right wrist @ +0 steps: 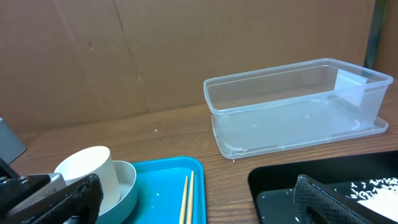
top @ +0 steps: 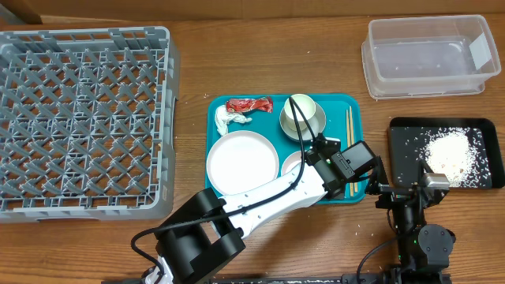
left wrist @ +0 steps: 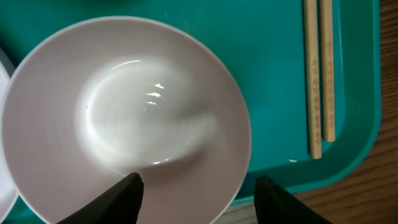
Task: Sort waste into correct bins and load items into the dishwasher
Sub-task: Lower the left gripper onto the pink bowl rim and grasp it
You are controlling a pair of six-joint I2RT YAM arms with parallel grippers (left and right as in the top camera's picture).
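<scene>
On the teal tray [top: 273,107] lie a red wrapper [top: 249,104], a white tissue wad [top: 230,118], a large white plate [top: 242,162], and a white cup [top: 300,110] standing in a grey-green bowl [top: 289,128]. A small pinkish-white bowl [top: 292,164] fills the left wrist view [left wrist: 124,112]. My left gripper [top: 314,154] is open over it [left wrist: 199,186], one finger above the bowl and one outside its rim. My right gripper [top: 398,193] is open and empty [right wrist: 196,199], raised at the tray's right side. The grey dish rack [top: 79,118] is at the left. The clear tub [top: 426,55] is at the far right [right wrist: 292,106].
Two wooden chopsticks [top: 349,126] lie along the teal tray's right side [left wrist: 318,74]. A black tray [top: 410,142] with a heap of white grains [top: 454,154] sits right of the teal tray. A cardboard wall stands behind the tub.
</scene>
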